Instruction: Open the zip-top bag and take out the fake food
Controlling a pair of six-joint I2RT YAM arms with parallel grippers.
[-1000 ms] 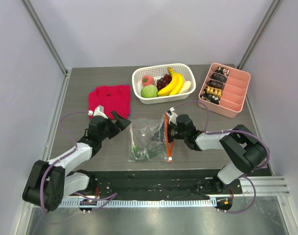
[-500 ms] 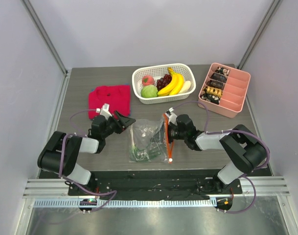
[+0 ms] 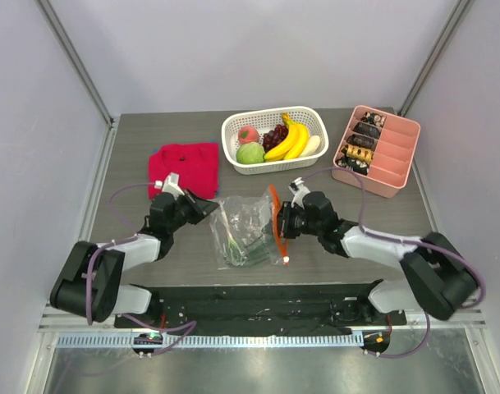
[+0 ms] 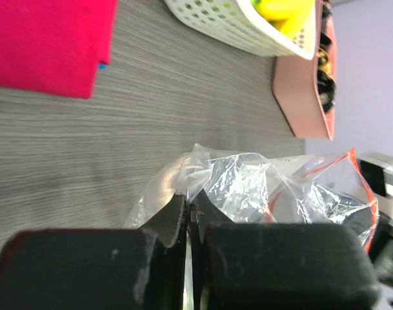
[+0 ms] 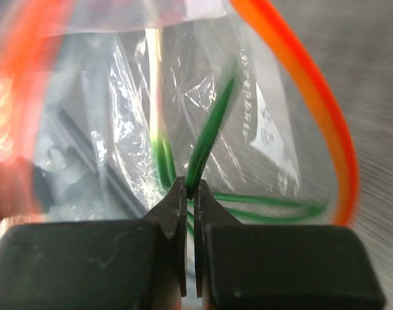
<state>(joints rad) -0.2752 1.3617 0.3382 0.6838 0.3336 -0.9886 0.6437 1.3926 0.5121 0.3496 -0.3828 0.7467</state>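
From above, the zip-top bag (image 3: pixel 248 234) is held up off the table (image 3: pixel 135 139) between the two arms. Its orange zipper edge is running near-to-far and its mouth is facing right. Green stems (image 3: pixel 233 249) are showing inside it. The left gripper (image 3: pixel 210 206) is touching the bag's far-left corner, and the right gripper (image 3: pixel 279 223) is sitting at the zipper edge. Farther back, other fake food (image 3: pixel 289 141) is resting in a white basket (image 3: pixel 230 125), between a red cloth (image 3: pixel 184 168) and a pink tray (image 3: pixel 393 164).

In the left wrist view, the left gripper (image 4: pixel 188 210) is pinching tight on the bag's (image 4: pixel 248 187) crinkled film, and the zipper end is pointing away from it.

In the right wrist view, the right gripper (image 5: pixel 190 194) is clenched. The orange zipper strip (image 5: pixel 312 110) is arching around both sides, so the mouth is gaping toward the camera. A green stem is rising from where the tips meet. Whether they are gripping it or only film, I cannot tell.
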